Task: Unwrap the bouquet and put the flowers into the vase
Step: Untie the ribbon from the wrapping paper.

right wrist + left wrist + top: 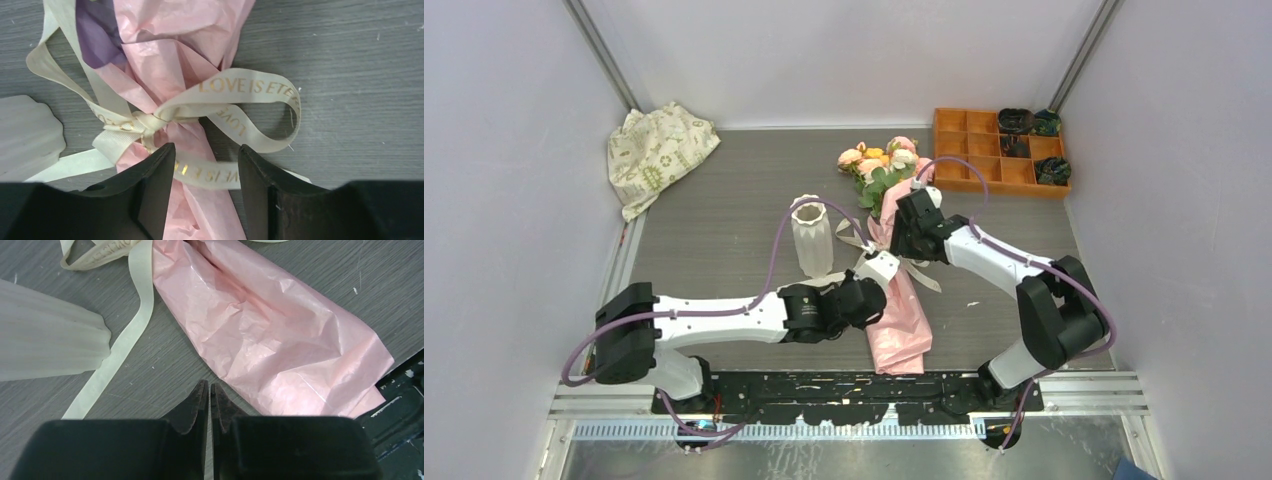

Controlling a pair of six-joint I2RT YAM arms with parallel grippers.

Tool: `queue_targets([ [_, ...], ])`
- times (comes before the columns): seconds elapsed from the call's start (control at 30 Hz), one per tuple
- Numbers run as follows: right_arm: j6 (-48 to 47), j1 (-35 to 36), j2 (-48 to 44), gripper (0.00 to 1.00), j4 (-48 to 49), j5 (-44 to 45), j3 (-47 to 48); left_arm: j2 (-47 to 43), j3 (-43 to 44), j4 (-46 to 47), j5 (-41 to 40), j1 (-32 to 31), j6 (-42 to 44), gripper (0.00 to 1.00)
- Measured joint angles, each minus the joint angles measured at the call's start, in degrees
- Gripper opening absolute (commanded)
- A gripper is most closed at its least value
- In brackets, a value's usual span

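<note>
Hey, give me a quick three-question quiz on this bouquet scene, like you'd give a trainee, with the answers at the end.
1. True or false: the ribbon bow on the bouquet is already untied.
2. Seen from the top camera, where does the vase stand? A) just left of the bouquet B) inside the orange tray C) on the patterned cloth
3. Fill in: the right gripper has its jaws ___, one on either side of the pink paper below the knot.
Key: 1 false, the knot is intact; 2 A; 3 open.
</note>
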Motion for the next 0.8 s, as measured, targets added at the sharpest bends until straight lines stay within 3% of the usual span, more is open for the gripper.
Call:
queue_targets([
  [0.2, -0.35, 0.0, 2.05, 0.6, 1.33, -1.84, 1.11, 2.45, -2.08, 5.81, 0.04, 1.01, -0.04, 0.07],
  [0.57, 1.51, 0.04, 1.77, 0.58, 4.87, -4.46, -3.61, 14.97, -2.1, 14.84, 2.56, 1.53, 0.42, 0.03],
  [0.8, 1.84, 0.04, -5.81, 0.62, 3.19, -4.48, -5.7, 18.69, -1.62, 18.53, 3.37, 2.08, 1.25, 0.01],
])
